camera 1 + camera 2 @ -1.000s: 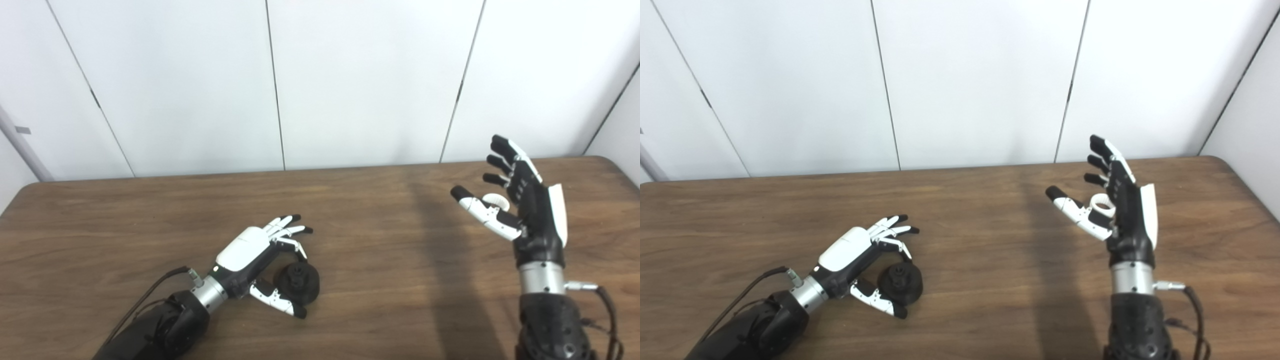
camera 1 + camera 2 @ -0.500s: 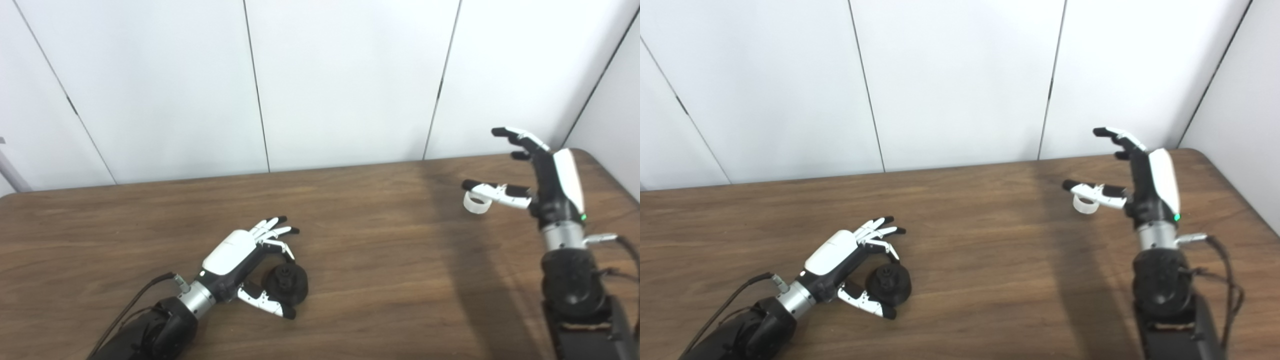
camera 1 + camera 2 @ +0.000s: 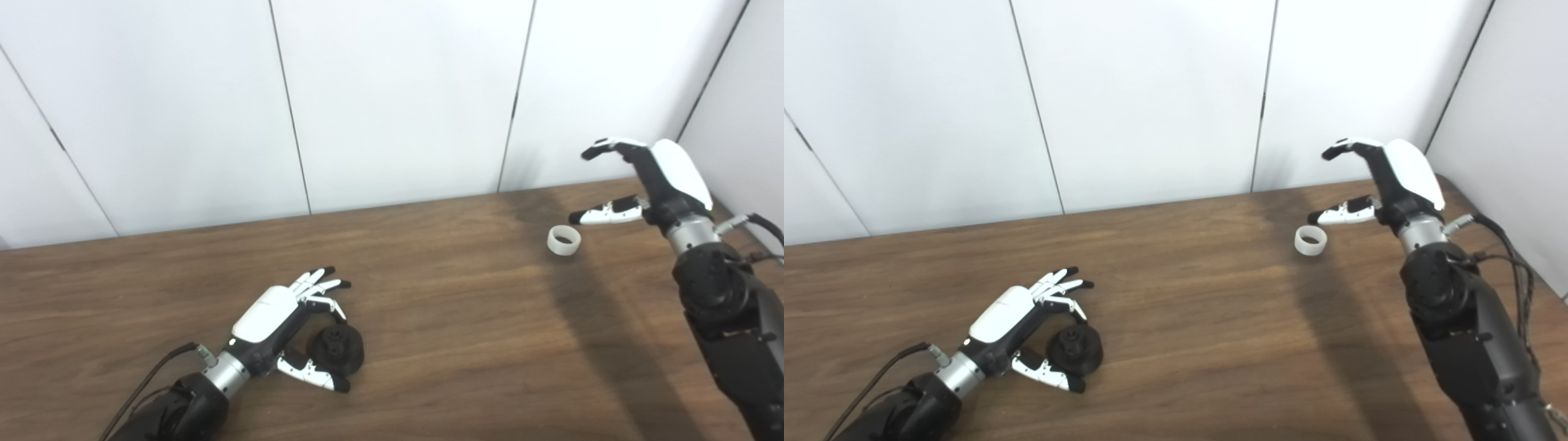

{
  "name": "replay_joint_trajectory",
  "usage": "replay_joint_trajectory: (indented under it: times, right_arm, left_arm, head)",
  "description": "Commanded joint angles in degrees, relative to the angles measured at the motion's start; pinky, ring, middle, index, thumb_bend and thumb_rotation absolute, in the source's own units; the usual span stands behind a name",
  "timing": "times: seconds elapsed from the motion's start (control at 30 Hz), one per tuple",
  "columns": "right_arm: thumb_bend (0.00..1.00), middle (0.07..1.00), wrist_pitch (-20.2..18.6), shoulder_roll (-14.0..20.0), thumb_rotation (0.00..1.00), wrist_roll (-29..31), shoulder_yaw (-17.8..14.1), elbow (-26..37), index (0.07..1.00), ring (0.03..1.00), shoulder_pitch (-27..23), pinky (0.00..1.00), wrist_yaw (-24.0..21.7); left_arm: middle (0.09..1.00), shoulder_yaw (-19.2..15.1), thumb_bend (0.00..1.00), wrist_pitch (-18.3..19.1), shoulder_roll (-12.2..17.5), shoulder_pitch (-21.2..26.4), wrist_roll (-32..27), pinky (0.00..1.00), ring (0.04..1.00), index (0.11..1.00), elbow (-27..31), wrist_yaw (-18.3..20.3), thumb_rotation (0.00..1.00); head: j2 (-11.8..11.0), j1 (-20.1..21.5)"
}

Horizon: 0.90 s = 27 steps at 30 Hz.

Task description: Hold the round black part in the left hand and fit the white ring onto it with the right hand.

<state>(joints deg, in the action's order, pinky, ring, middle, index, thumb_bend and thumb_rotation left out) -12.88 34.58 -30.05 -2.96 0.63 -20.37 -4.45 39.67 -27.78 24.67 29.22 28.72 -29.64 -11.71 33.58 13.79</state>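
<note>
Dropped from the right hand (image 3: 649, 177), which now hangs open with fingers spread, the white ring (image 3: 564, 239) lies on the table just below its thumb, needing regrasping, while the left hand (image 3: 275, 318) loosely cups the round black part (image 3: 340, 348).

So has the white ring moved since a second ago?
Yes. It was cradled in the raised right hand; now the white ring has dropped onto the table, just below the open hand's thumb, still far from the round black part.
</note>
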Motion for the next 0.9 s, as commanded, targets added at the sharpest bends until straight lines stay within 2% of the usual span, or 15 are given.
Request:
replay_joint_trajectory:
  times: [0.0,0.23,0.4,0.7,0.87]
  right_arm:
    - [0.86,0.826,1.40,2.42,0.17,-0.87,0.29,-0.25,0.683,0.893,-2.94,0.80,-0.22]
    - [0.90,0.831,2.34,4.49,0.16,-1.95,4.74,-5.87,0.674,0.906,-5.19,0.80,-2.91]
    - [0.91,0.867,3.71,6.50,0.18,-2.89,8.68,-10.02,0.689,0.950,-7.17,0.83,-7.21]
    - [0.94,0.881,3.22,7.68,0.20,-6.68,12.92,-13.57,0.697,0.964,-10.15,0.83,-9.29]
    - [0.93,0.886,4.70,8.37,0.19,-8.61,14.68,-14.92,0.697,0.966,-11.70,0.82,-9.57]
  left_arm:
    - [0.897,1.61,0.52,0.87,-0.80,-2.40,-0.17,1.00,1.000,0.480,-2.30,0.98,0.06]
    - [0.901,2.33,0.52,0.86,0.02,-2.49,-0.12,1.00,1.000,0.480,-2.06,0.44,0.06]
    - [0.904,3.04,0.52,0.86,0.65,-2.39,-0.22,1.00,1.000,0.480,-2.34,-0.13,0.06]
    - [0.901,4.07,0.52,0.86,1.24,-2.70,-0.52,1.00,1.000,0.480,-2.91,-1.19,0.06]
    - [0.897,4.23,0.52,0.86,1.37,-2.81,-1.18,1.00,1.000,0.480,-2.74,-1.10,0.06]
  head:
    - [0.08,0.32]
    - [-0.29,2.27]
    - [-0.80,3.85]
    - [-1.70,5.43]
    - [-2.06,6.02]
